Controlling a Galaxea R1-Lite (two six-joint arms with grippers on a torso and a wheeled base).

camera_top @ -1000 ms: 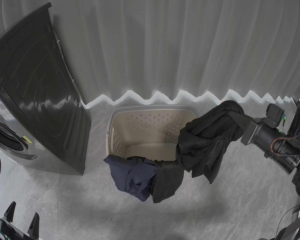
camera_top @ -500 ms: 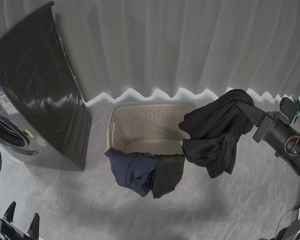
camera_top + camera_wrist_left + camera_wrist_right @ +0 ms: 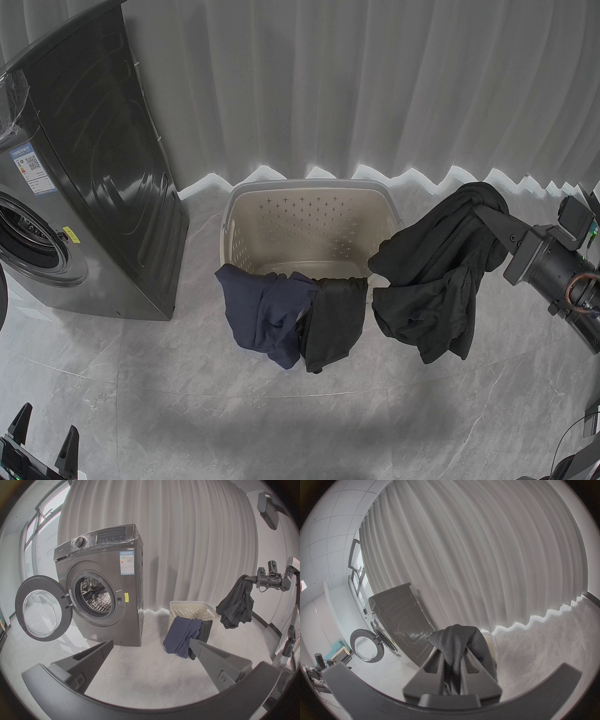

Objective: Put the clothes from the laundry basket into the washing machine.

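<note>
Right gripper: at 3 o'clock of the basket, held above the floor; its fingers are pinching the black garment, with cloth bunched between them.
Black garment: hangs from the right gripper in a loose bundle just beside the basket's 3 o'clock side and is off the floor.
Basket: pale and perforated, standing on the floor in front of the curtain.
Navy garment: draped over the basket's rim at about 7 o'clock, hanging down the outside.
Dark garment: draped over the rim at 6 o'clock, touching the navy one.
Washer: at 9 o'clock of the basket and well apart from it; its round door is swung open and the drum is exposed.
Left gripper: low at 7 o'clock in the head view, with its fingers spread wide and nothing between them.
</note>
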